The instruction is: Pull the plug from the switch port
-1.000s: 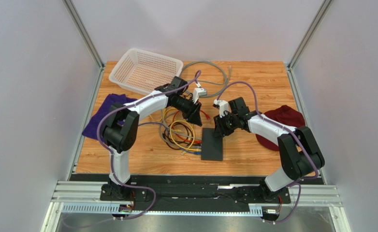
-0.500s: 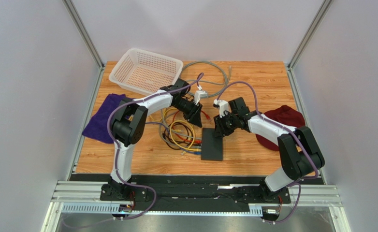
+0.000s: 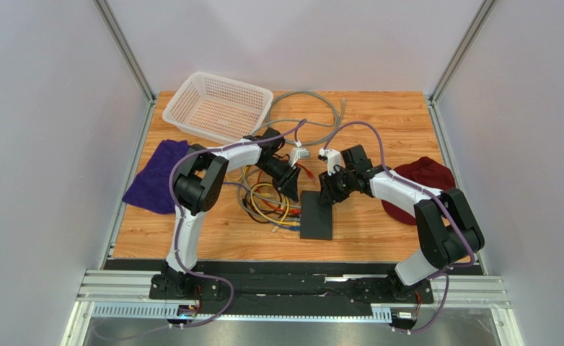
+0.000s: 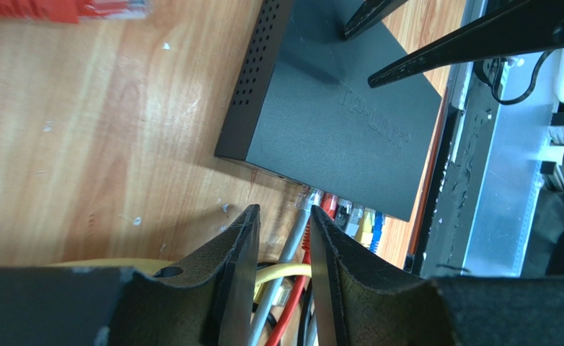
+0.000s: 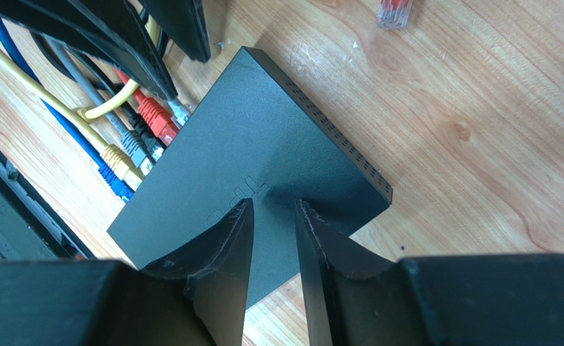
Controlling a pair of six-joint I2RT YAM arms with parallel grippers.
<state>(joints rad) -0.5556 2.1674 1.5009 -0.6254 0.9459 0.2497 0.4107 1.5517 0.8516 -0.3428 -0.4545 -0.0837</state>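
The black switch [image 3: 316, 215] lies flat on the wooden table, also in the left wrist view [image 4: 335, 115] and the right wrist view [image 5: 256, 166]. Several plugs sit in its left edge: a clear plug on a grey cable [image 4: 308, 198], then red [image 4: 328, 204], black, yellow and blue ones. My left gripper [image 4: 283, 209] is open; its fingers straddle the grey cable just behind the clear plug, without clamping it. In the top view it [image 3: 292, 189] is at the switch's far-left corner. My right gripper [image 5: 274, 204] is open, with its fingertips just above the switch's top near the far end [image 3: 328, 198].
A tangle of yellow, red, grey and black cables [image 3: 267, 198] lies left of the switch. A loose red plug [image 3: 308, 173] lies beyond it. A white mesh basket [image 3: 220, 107], a grey cable loop [image 3: 314, 115], a purple cloth [image 3: 155, 180] and a maroon cloth [image 3: 422, 180] sit around.
My left gripper has moved nearer and down to the switch's socket edge, and its elbow has swung right. The right arm and the switch have not moved.
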